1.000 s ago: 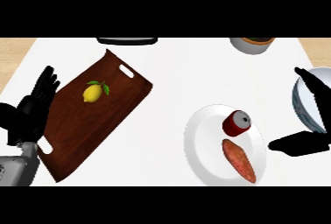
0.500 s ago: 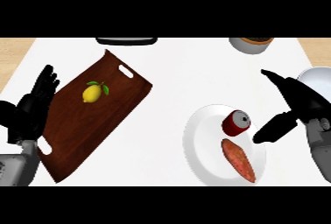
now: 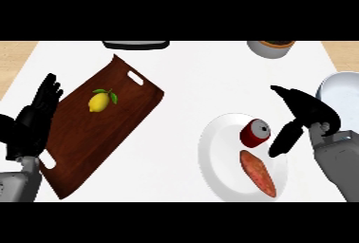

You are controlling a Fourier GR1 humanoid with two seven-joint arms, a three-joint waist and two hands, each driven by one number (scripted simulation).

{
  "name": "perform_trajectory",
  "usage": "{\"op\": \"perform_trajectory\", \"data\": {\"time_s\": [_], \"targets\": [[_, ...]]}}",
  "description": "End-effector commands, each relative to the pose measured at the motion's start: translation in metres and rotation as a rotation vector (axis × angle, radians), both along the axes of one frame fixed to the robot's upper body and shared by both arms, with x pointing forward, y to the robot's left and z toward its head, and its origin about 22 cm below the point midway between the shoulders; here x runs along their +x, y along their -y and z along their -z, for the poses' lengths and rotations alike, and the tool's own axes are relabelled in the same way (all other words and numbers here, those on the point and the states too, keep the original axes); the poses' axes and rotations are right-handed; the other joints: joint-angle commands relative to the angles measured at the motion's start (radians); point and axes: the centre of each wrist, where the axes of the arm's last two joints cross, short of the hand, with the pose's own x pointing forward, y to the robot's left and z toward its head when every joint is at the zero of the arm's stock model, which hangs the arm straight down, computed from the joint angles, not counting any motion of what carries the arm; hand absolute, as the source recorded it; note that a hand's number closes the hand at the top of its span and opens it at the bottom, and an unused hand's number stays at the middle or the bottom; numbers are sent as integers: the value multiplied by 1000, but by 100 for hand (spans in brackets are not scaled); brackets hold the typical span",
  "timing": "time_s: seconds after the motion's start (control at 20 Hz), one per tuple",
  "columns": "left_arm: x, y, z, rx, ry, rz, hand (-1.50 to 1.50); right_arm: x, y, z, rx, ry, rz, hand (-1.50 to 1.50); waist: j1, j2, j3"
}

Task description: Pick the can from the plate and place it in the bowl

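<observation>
My right hand [image 3: 303, 116] is spread wide just beside the can [image 3: 256, 133], thumb low, holding nothing; I judge this the approach, and closing round the can comes next. The can lies on the plate [image 3: 217, 156] above a sweet potato [image 3: 258, 173]; the bowl [image 3: 342, 95] looks empty.

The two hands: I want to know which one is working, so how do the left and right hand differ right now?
The right hand is beside the plate, thumb and fingers spread apart next to the can; the left hand rests at the view's left edge, fingers up, by the cutting board. The right hand is close to the task's can; the left hand is far from it. Both are black, open and hold nothing.
</observation>
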Motion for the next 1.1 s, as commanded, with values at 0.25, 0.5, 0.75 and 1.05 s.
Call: {"op": "perform_trajectory", "data": {"time_s": [0.25, 0.5, 0.75, 1.05], "targets": [[0, 19, 11, -1, 7, -5, 0, -8, -33, 14, -149, 72, 9, -150, -9, -2, 0], [1, -4, 7, 5, -4, -9, 0, -23, -26, 40, -94, -22, -2, -150, -13, -2, 0], [-5, -2, -13, 5, 25, -12, 0, -14, -37, 62, -103, -35, 21, -150, -7, -2, 0], [-4, -17, 2, -14, 0, 0, 0, -16, -24, 92, -94, -28, 35, -150, -7, -1, 0]]}}
